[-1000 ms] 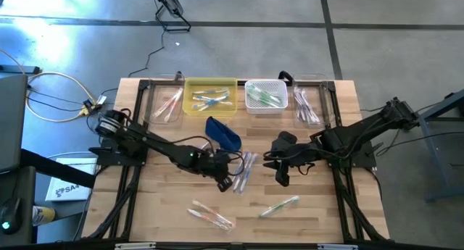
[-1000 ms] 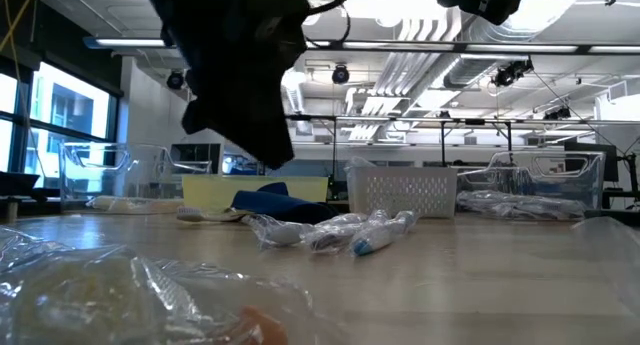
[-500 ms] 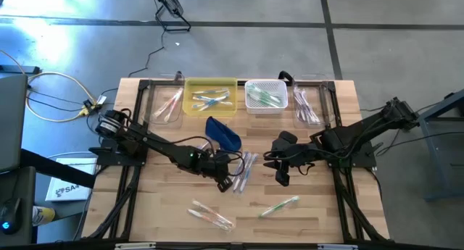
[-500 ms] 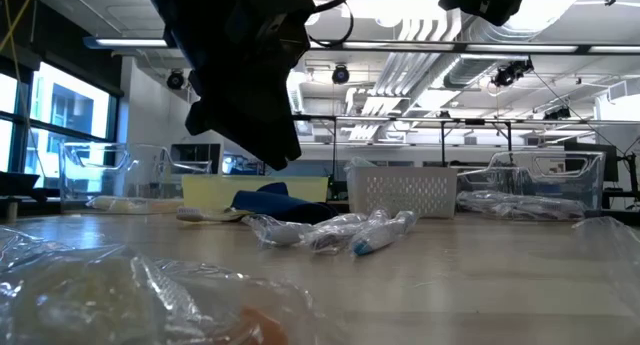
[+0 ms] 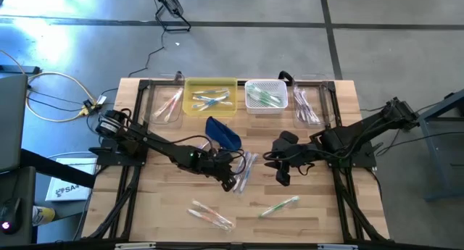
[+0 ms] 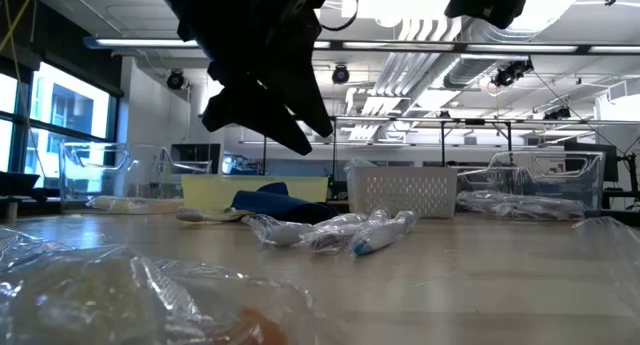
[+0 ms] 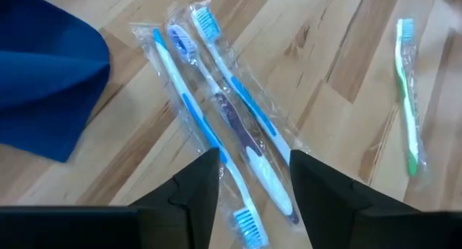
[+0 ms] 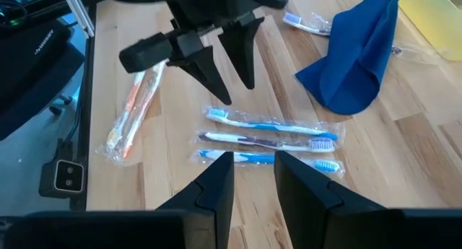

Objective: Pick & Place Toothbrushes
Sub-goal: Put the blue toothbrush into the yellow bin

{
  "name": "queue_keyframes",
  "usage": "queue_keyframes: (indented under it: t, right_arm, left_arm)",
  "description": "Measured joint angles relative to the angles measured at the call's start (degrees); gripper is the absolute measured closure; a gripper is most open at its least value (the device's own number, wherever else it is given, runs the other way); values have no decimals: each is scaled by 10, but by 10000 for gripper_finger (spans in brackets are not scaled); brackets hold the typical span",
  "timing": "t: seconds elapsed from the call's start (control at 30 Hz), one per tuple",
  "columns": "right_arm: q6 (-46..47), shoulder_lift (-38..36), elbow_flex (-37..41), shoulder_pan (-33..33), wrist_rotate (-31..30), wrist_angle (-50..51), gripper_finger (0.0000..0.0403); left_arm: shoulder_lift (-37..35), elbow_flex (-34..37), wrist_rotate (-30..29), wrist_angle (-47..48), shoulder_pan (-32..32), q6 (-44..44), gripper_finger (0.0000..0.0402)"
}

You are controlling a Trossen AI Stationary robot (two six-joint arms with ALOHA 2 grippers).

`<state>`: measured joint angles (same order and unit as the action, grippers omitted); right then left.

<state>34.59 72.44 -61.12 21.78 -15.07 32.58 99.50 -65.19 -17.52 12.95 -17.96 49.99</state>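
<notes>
1. Wooden planks are forming the tabletop (image 5: 167, 206), and the high view is showing four bins lined along its far edge: a clear bin (image 5: 165, 103), a yellow bin (image 5: 210, 96), a white basket (image 5: 265, 96) and another clear bin (image 5: 307, 105), each holding toothbrushes.
2. The high view is taking in both arms at once: the left pincer (image 5: 230, 183) is hovering mid-table and the right pincer (image 5: 281, 176) is waiting just across from it.
3. Three wrapped toothbrushes, two blue and one purple, are lying side by side on the wood; the left wrist view is showing them directly beyond the left pincer's spread fingers (image 7: 195, 188), which are gripping nothing.
4. The right wrist view is showing the same trio (image 8: 267, 139) from the other side, with the left pincer (image 8: 224, 72) hanging above them, fingers apart and pointing down.
5. The right pincer's own fingers (image 8: 216, 180) are standing partly apart in its wrist view, with nothing between them.
6. A dark blue pouch (image 8: 357, 50) is lying near the trio.
7. Two orange toothbrushes in wrap (image 8: 133, 108) are lying apart on the wood.
8. A green toothbrush (image 7: 406, 90) is lying alone, seen in the left wrist view.
9. The low view is showing the trio (image 6: 335, 231) resting flat, the left pincer (image 6: 270, 105) raised clear above the wood.
</notes>
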Motion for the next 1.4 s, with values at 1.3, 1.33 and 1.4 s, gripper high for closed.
queue_keyframes:
  t: [1.3, 1.33, 1.4]
  right_arm:
    - [-30, 0, 0, 61, 1, 82, 309]
    - [-33, 0, 0, 61, 1, 82, 309]
    - [-43, 0, 0, 61, 1, 82, 309]
  left_arm:
    - [151, -203, 125, 233, 71, -83, 289]
    - [158, -204, 125, 223, 71, -77, 277]
    - [167, -203, 124, 233, 71, -61, 255]
